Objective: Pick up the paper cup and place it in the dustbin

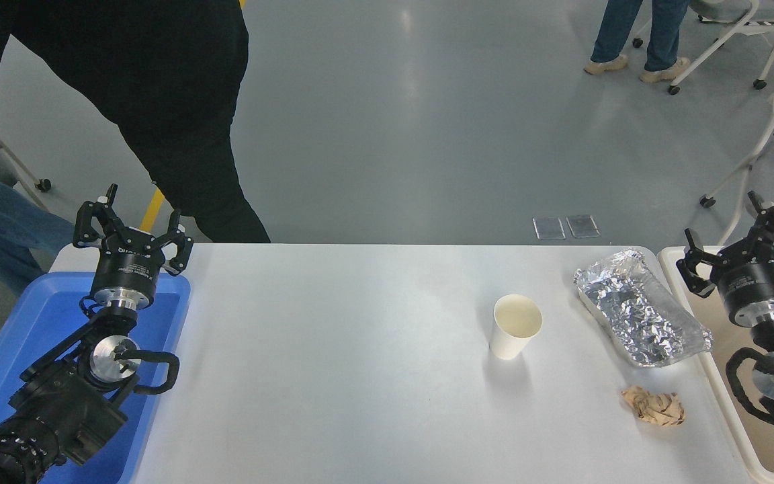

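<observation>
Small white print on the left pincer [133,222] body, too small to read, no other text legible

The dustbin [679,265] runs off the right edge with the right arm covering much of it, and the blue tray [37,316] is cut off at left.
</observation>
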Controlling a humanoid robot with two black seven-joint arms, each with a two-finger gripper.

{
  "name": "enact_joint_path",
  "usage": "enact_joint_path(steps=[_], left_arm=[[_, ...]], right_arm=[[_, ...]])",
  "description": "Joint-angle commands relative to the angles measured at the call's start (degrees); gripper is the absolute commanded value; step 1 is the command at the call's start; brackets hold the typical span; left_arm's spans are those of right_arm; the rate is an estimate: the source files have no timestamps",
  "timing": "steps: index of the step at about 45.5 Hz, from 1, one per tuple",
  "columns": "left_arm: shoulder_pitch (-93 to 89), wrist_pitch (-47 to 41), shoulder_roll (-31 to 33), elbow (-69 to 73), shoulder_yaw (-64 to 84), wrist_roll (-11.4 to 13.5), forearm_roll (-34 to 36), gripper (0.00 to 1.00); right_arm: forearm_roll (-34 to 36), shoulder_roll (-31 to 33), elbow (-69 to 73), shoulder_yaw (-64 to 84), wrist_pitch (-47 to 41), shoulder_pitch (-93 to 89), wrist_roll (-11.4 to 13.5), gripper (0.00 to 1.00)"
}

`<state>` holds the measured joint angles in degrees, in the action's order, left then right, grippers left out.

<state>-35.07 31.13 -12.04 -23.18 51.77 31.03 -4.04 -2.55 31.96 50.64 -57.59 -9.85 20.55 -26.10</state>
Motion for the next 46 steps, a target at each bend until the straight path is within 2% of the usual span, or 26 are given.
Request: enact_joint_path(steps=[1,10,15,22,30,35,46], left_arm=[[0.00,0.07,0.00,-0.02,0.00,-0.01,-0.01,0.99],[0.00,-0.02,0.00,-0.02,0.00,-0.01,-0.01,0.99],[0.00,-0.02,0.00,-0.02,0.00,-0.01,-0.01,0.99],[0.00,0.07,0.00,-0.02,0.00,-0.01,-0.01,0.99],[0.00,0.07,-0.09,-0.02,0.00,-0.01,-0.01,0.99],[0.00,0.07,-0.09,-0.02,0.00,-0.01,-0.01,0.99],[0.00,0.07,-0.09,-0.02,0.00,-0.01,-0.01,0.99]], right_arm=[[0.00,0.39,-0.01,0.03,0.18,0.72,0.17,1.00],[0.00,2.67,-0.10,0.99,0.53,2.56,0.43,1.00],[-0.09,5.74,-1.41,7.13,1.05,6.94,0.78,1.00],[1.49,10.57,-2.82,26.72,3.78,19.68,2.98,1.00],[12.38,16.64,-3.09,52.90,3.69,35.50,7.81,1.00],[14.24,16.91,-3.17,69.08,3.69,45.35,9.40,1.00],[13.01,11.82,-3.17,97.74,2.99,59.77,9.75,1.00]])
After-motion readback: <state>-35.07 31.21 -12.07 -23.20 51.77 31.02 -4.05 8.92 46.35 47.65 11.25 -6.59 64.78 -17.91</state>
